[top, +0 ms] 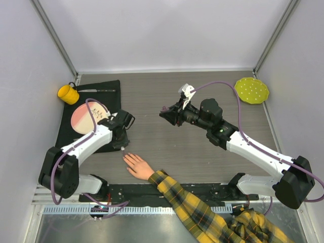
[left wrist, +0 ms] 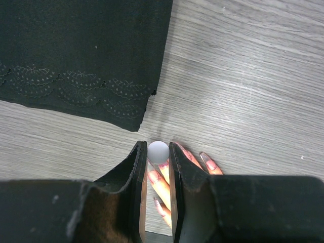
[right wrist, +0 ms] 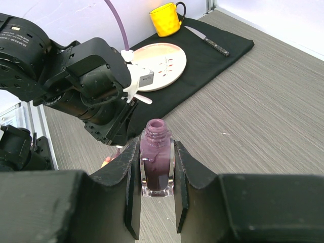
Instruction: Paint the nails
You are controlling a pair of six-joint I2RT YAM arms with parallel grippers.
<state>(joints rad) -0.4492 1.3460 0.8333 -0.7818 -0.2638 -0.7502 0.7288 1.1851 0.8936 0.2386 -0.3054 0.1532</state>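
Observation:
A pale hand (top: 137, 166) in a yellow-black plaid sleeve (top: 185, 200) lies flat at the near edge, fingers spread. My left gripper (top: 123, 145) hovers just over its fingertips, shut on a small pale round cap (left wrist: 158, 151). In the left wrist view the nails (left wrist: 153, 177) show pinkish-purple between and beside the jaws, one of them (left wrist: 208, 161) to the right. Whatever hangs under the cap is hidden. My right gripper (top: 166, 112) is raised mid-table, shut on an uncapped bottle (right wrist: 156, 162) of purple polish, held upright.
A black cloth (top: 109, 101) at the left carries a pink plate (top: 88, 117), a yellow mug (top: 68, 93) and a knife (top: 98, 90). A green dotted plate (top: 251, 91) lies at the far right. Grey walls enclose the table.

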